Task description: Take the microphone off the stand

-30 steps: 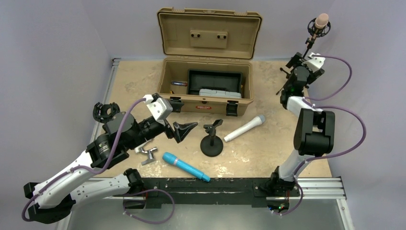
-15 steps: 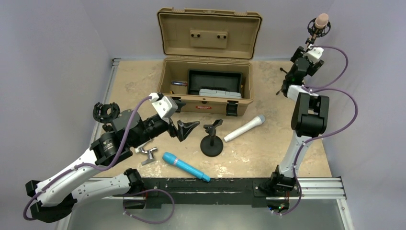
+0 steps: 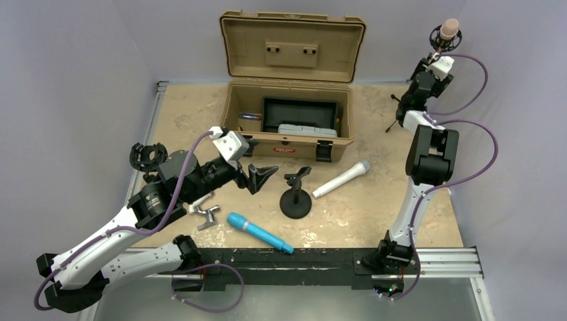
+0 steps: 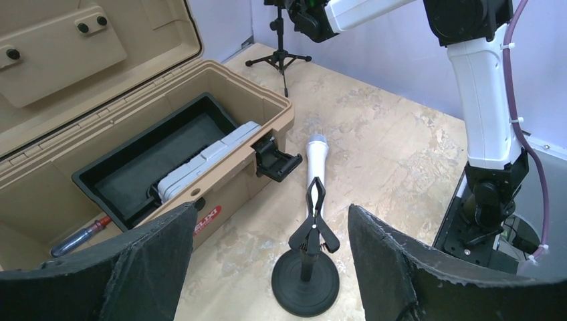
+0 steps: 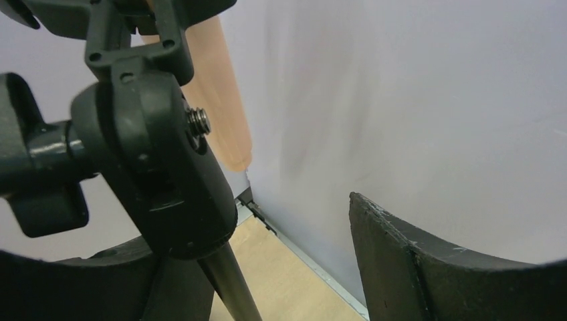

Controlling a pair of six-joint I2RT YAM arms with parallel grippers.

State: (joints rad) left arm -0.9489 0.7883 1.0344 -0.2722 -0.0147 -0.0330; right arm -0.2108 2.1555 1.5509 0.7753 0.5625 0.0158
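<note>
A pink microphone [image 3: 449, 28] sits in a black shock mount [image 3: 443, 39] on top of a thin tripod stand [image 3: 396, 119] at the far right corner. My right gripper [image 3: 432, 63] is open just below the mount. In the right wrist view the microphone [image 5: 217, 87] hangs above, and the mount's joint [image 5: 154, 174] and the stand pole [image 5: 231, 287] lie between my right gripper's [image 5: 267, 234] fingers, close to the left one. My left gripper [image 3: 262, 175] is open and empty beside a small black desk stand [image 3: 296, 197]. The left wrist view shows this stand [image 4: 309, 267] between and beyond the left gripper's [image 4: 271, 214] fingers.
An open tan case [image 3: 287, 87] stands at the back middle. A white microphone [image 3: 341, 178] lies right of the desk stand and a blue one [image 3: 259, 233] near the front rail. A silver clip [image 3: 207, 214] lies under the left arm. Walls close in behind the tripod.
My right gripper has moved in toward the tripod stand to just under the shock mount. My left gripper has barely moved.
</note>
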